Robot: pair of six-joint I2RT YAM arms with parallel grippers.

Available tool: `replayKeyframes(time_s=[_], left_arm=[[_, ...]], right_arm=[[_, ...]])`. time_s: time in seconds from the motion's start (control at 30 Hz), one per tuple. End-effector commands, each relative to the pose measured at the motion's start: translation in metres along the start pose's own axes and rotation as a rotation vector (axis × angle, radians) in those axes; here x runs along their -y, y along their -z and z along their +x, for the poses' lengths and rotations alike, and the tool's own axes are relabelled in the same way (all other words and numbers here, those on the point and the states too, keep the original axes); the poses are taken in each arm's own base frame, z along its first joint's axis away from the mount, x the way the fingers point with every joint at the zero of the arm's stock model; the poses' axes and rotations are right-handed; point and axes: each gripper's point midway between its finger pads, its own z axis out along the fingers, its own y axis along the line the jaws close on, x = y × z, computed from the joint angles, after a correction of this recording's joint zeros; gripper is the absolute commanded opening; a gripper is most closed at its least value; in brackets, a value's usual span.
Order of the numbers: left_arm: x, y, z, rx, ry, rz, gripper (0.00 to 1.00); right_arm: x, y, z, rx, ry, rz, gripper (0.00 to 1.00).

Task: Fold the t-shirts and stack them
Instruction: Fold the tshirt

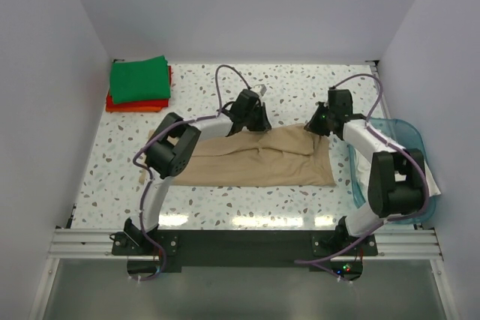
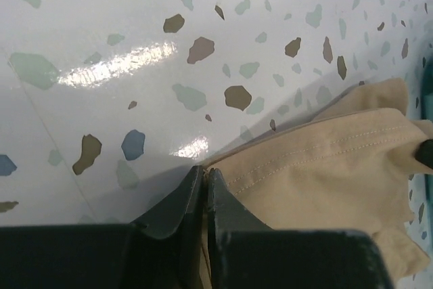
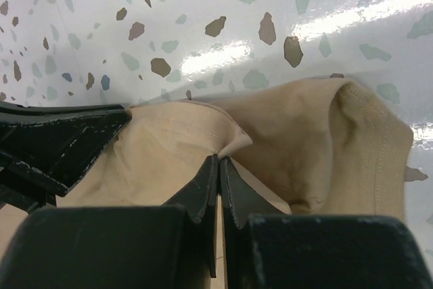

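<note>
Tools both clamped on cloth. Left tool has its jaws pinched together with no gap, gripping the stitched edge of the tan-beige t-shirt; the edge runs right up into the fingertips. Right tool is likewise pressed tight, holding a small peak of the same shirt, with cloth bunched and puckered around the tips. In the right wrist view a rolled, rounded hem sits just right of the pinch.

From the top camera, both tools are at the far edge of the tan shirt, left tool near its middle and right tool at its far right corner, well apart from each other. The shirt lies across the centre of the speckled tabletop as a long, flattish band, with creases near the middle. Its left end is tucked behind the left arm.

Green t-shirt is folded and sits on top of the folded red-orange t-shirt in the far left corner, well apart from the tan one.

Blue tub is at the right edge of the tabletop, just beside the right arm and partly hidden by it. Whitish cloth shows at the tub's near right rim; its shape is unclear.
</note>
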Motion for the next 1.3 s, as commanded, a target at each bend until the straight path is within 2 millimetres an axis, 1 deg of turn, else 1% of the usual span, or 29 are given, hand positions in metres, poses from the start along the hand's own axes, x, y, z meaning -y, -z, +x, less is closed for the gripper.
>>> replayKeyframes(time_s=[0.0, 0.1, 0.13, 0.2, 0.27, 0.4, 0.5, 0.57, 0.7, 0.77, 0.8, 0.83, 0.87, 0.97, 1.0, 1.27], left_arm=[[0.046, 0.036, -0.045, 0.134, -0.019, 0.122, 0.06], [0.054, 0.048, -0.047, 0.150, -0.016, 0.151, 0.06], [0.059, 0.059, -0.050, 0.165, -0.015, 0.166, 0.06], [0.063, 0.065, -0.051, 0.171, -0.014, 0.186, 0.06], [0.066, 0.073, -0.047, 0.169, -0.007, 0.200, 0.05], [0.068, 0.084, -0.040, 0.164, 0.007, 0.224, 0.05], [0.067, 0.092, -0.030, 0.150, 0.017, 0.238, 0.05], [0.066, 0.096, -0.021, 0.136, 0.023, 0.244, 0.05], [0.068, 0.104, -0.007, 0.116, 0.023, 0.269, 0.05], [0.068, 0.106, 0.002, 0.104, 0.021, 0.271, 0.05], [0.070, 0.107, 0.004, 0.101, 0.018, 0.281, 0.05], [0.068, 0.109, 0.009, 0.092, 0.020, 0.280, 0.05], [0.070, 0.109, 0.013, 0.088, 0.018, 0.287, 0.05], [0.068, 0.111, 0.025, 0.068, 0.017, 0.289, 0.05], [0.068, 0.111, 0.028, 0.066, 0.017, 0.289, 0.05], [0.071, 0.115, 0.056, 0.020, 0.013, 0.310, 0.05]], right_arm=[[-0.007, 0.014, -0.008, 0.044, 0.011, -0.030, 0.00], [-0.007, 0.019, -0.007, 0.049, 0.014, -0.033, 0.00], [-0.007, 0.023, -0.005, 0.050, 0.018, -0.039, 0.00], [-0.005, 0.025, -0.001, 0.049, 0.019, -0.038, 0.00], [-0.006, 0.031, -0.001, 0.058, 0.024, -0.047, 0.00], [-0.004, 0.038, 0.006, 0.058, 0.029, -0.056, 0.00], [-0.002, 0.043, 0.012, 0.054, 0.035, -0.059, 0.00], [-0.002, 0.046, 0.015, 0.054, 0.036, -0.066, 0.00], [0.001, 0.052, 0.028, 0.039, 0.036, -0.080, 0.00], [0.002, 0.056, 0.031, 0.043, 0.038, -0.088, 0.00], [0.005, 0.056, 0.037, 0.032, 0.037, -0.084, 0.00], [0.003, 0.059, 0.037, 0.036, 0.039, -0.099, 0.00], [0.006, 0.058, 0.044, 0.024, 0.036, -0.099, 0.00], [0.006, 0.062, 0.053, 0.014, 0.038, -0.118, 0.03], [0.011, 0.060, 0.060, 0.001, 0.034, -0.110, 0.03], [0.022, 0.067, 0.083, -0.020, 0.028, -0.110, 0.05]])
